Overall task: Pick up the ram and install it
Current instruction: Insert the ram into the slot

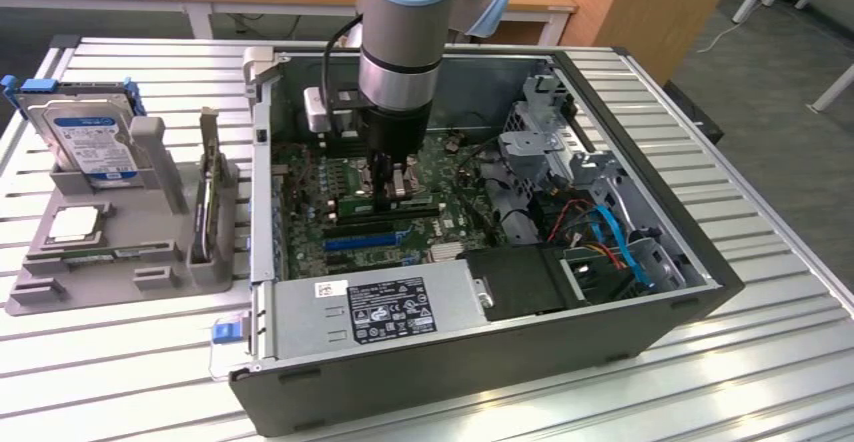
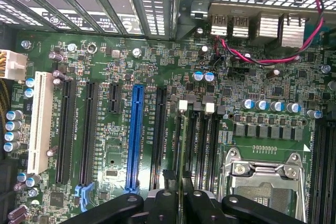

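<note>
While the grey arm (image 1: 400, 52) reaches into the open black computer case (image 1: 534, 362) | jaws narrow, pinching the thin green ram stick (image 1: 360, 204) | stick at green motherboard (image 1: 314, 232) slot.

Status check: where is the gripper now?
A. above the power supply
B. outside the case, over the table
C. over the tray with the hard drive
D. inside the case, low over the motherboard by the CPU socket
D: the gripper is down inside the case, over the motherboard slots beside the CPU socket, shut on the ram, seen edge-on.
</note>
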Available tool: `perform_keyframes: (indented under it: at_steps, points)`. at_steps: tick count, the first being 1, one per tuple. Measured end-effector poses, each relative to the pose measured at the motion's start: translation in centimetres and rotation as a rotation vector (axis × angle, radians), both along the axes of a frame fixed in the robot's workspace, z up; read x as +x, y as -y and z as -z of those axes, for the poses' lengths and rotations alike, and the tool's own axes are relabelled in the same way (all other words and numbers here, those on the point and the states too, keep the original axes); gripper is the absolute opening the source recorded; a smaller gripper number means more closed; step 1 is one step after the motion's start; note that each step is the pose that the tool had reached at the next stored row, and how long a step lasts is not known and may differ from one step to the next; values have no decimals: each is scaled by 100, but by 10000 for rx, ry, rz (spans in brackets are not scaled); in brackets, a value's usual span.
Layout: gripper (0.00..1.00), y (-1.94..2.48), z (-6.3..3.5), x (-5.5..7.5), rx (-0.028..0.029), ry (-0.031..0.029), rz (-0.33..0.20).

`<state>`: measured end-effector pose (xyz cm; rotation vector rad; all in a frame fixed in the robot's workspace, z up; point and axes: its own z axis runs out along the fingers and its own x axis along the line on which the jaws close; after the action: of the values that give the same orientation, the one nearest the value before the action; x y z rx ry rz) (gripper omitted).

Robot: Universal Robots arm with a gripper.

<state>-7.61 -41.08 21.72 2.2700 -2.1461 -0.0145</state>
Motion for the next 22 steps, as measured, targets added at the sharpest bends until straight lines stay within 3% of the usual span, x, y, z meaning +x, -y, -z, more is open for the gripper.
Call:
perform_keyframes:
  at_steps: [22]
  points:
    - [14, -1, 21, 0, 0, 0, 0]
